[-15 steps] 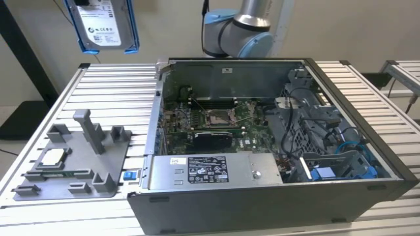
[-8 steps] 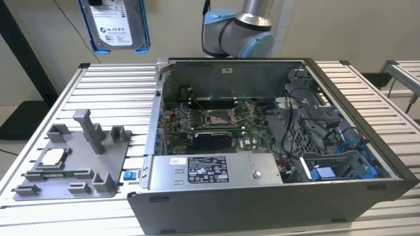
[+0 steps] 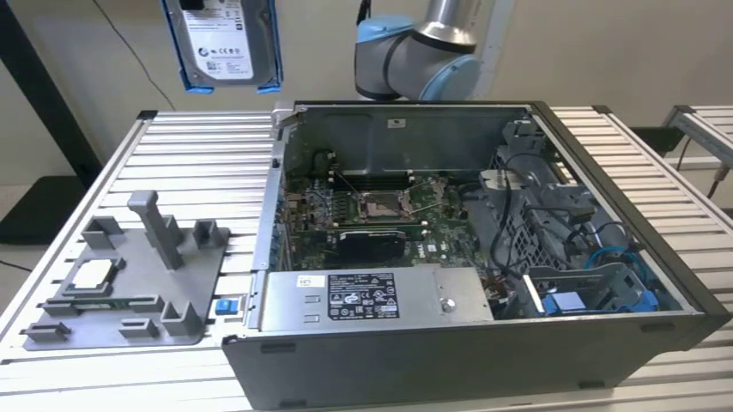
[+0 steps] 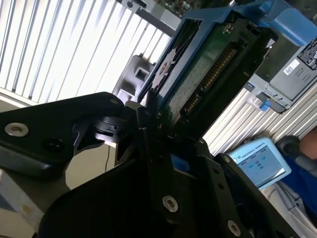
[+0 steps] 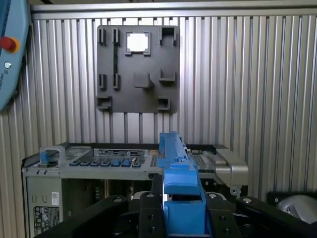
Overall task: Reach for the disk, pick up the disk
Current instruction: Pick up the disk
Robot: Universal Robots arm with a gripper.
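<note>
A: Where's the disk (image 3: pixel 226 47) hanging?
B: High over the far edge of the surface (image 3: pixel 184 146), at the exterior view's left of the open case (image 3: pixel 458 360). Its white label (image 3: pixel 220 34) is facing out, print unreadable.
A: And the fingers (image 5: pixel 148 218)?
B: They're clamping on the disk in both wrist views.

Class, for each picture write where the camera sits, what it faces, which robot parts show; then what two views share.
Exterior view: off the arm, raised, looking down on the open computer case; the arm stands beyond.
First wrist view: at the wrist, looking down past gripper and disk to the fixture plate.
Second wrist view: at the wrist, beside the gripper, facing the disk's circuit board.
Both wrist views share gripper clamping disk.
</note>
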